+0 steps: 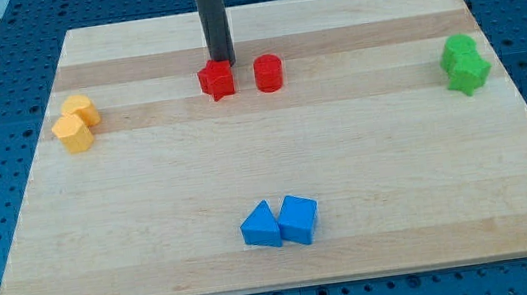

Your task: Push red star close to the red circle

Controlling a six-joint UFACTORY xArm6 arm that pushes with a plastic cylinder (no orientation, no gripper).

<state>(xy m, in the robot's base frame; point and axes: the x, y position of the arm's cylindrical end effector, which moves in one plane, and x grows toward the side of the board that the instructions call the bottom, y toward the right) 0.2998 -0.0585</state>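
The red star (217, 79) lies near the top middle of the wooden board (282, 216). The red circle (268, 72) stands just to its right, with a small gap between them. My tip (221, 62) is at the star's top edge, touching or nearly touching it, slightly right of the star's middle. The dark rod rises straight up from there and leaves the view at the top.
Two yellow blocks (76, 123) sit together at the left edge. Two green blocks (463, 65) sit together at the right edge. A blue triangle (261, 225) and a blue cube (299, 219) touch near the view's bottom middle.
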